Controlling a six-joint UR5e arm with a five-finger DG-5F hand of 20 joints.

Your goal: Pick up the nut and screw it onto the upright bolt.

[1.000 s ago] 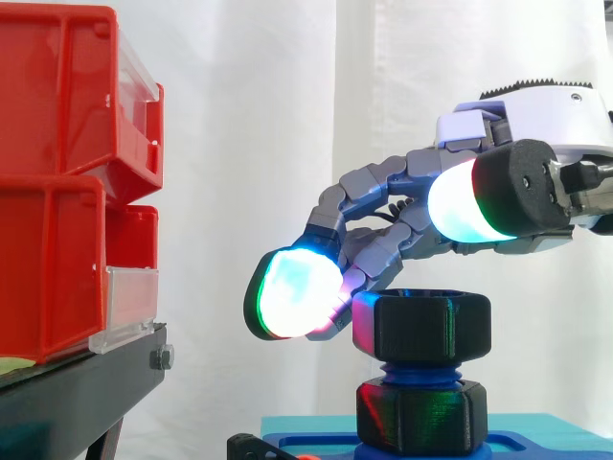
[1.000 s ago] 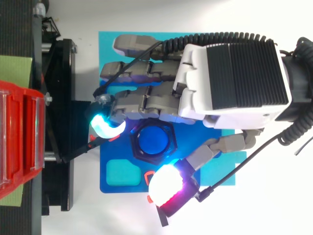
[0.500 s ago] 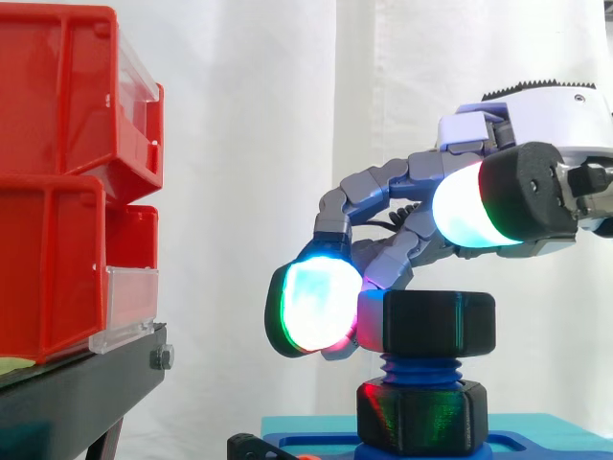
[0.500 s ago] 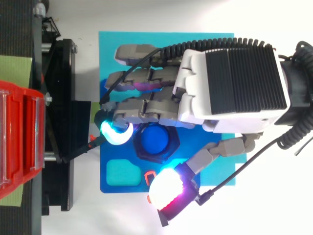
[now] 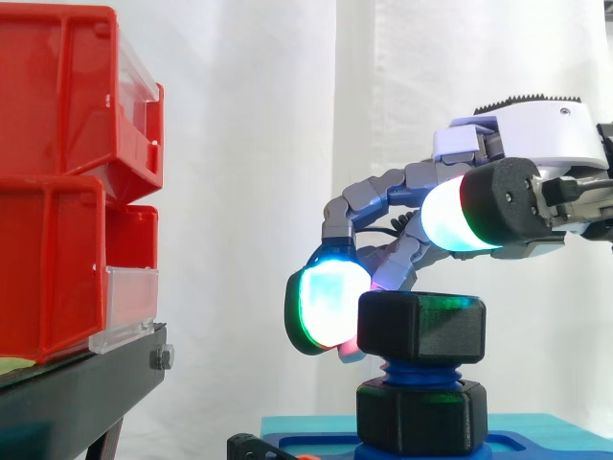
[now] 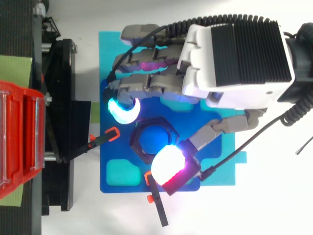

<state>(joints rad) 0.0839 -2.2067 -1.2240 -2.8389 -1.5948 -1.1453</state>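
Note:
A black hex nut (image 5: 421, 326) (image 6: 135, 142) sits on the threads of the upright blue bolt (image 5: 421, 369) (image 6: 154, 138), above a second black nut (image 5: 421, 417) at the bolt's foot. The bolt stands on a blue baseplate (image 6: 117, 188). My hand (image 5: 522, 144) (image 6: 234, 58) reaches over it from the right. Its fingers are curled down round the nut. One glowing cyan fingertip (image 5: 326, 307) (image 6: 122, 111) presses the nut's far-left corner, and the white-magenta thumb pad (image 6: 168, 166) hovers above the opposite side. The nut is not pinched between them.
Stacked red bins (image 5: 57, 172) (image 6: 19, 142) rest on a black stand (image 5: 96, 383) at the left. Black clamps with orange tips (image 6: 111, 134) (image 6: 152, 193) lie on the baseplate near the bolt. A teal recess (image 6: 120, 171) is at the plate's lower left.
The hand has shifted slightly near the bolt. The cyan fingertip closed in on the nut's corner and the thumb pad came in above its other side. The nut sits slightly lower and turned.

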